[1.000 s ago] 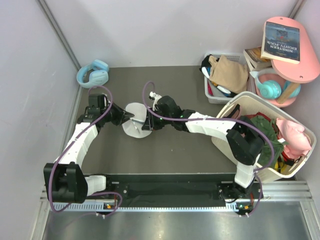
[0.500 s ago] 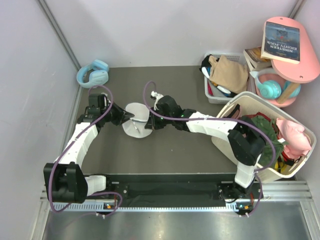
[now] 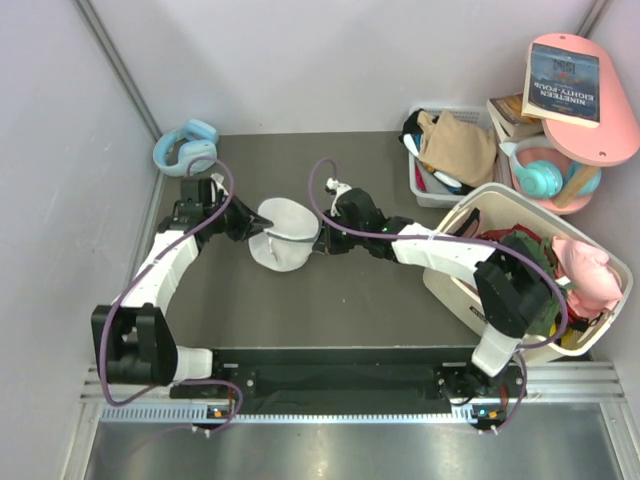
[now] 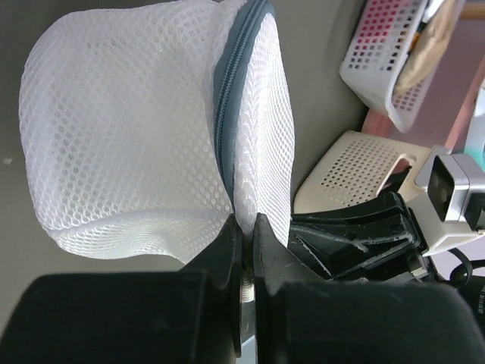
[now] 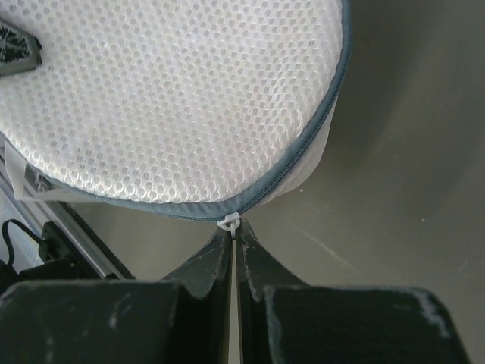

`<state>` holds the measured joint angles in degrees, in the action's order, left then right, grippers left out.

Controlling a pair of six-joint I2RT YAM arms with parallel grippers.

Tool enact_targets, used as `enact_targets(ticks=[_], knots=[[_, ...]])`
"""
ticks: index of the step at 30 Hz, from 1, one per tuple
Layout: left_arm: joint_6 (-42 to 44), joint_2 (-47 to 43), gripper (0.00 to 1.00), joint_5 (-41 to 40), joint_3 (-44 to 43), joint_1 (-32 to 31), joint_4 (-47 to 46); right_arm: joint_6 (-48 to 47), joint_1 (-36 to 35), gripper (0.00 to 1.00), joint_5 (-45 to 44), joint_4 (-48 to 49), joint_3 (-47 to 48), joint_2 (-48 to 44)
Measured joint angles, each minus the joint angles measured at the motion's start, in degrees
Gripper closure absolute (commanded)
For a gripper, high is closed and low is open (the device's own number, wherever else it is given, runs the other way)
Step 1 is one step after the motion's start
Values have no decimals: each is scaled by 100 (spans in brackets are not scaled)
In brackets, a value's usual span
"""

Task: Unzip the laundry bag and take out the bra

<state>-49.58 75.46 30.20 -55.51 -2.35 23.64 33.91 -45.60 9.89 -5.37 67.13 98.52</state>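
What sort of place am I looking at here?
Probably a robot test booth staged as a laundry corner: robot arms, a basket of clothes and a mesh laundry bag.

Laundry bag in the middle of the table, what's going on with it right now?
Both arms have the white mesh laundry bag held between them. The left gripper is shut on the bag's rim beside the zip, and the right gripper is pinching the small white zip pull. The zip looks closed along the stretch in view, and the bra is not visible.
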Motion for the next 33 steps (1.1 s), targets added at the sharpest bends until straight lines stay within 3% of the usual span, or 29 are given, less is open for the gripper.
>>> enact_targets(ticks=[6,9,10,11,17,20,25,29,33], knots=[[382,682,98,518,-426,-68,-455,-354,-13,100,-459,-361,2,-400],[638,1119,73,785,-778,-155,-697,-540,-46,100,-769,-498,2,-702],[743,1250,53,831,-914,-184,-717,-590,-61,100,-850,-527,2,-778],[855,1364,43,835,-1051,-203,-721,-623,-81,100,-909,-544,2,-831],[1200,1563,16,179,-1626,-157,-236,-693,-306,100,-935,-640,7,-684],[1191,1320,11,-350,-1519,-144,258,-693,-485,100,-800,-684,111,-343],[1029,155,11,-1091,-686,-144,879,-741,-837,100,-494,-809,529,293],[662,-599,19,-1067,-162,-144,815,-796,-955,100,-376,-863,654,356],[254,-564,29,-638,282,-144,448,-796,-964,100,-356,-861,684,356]])
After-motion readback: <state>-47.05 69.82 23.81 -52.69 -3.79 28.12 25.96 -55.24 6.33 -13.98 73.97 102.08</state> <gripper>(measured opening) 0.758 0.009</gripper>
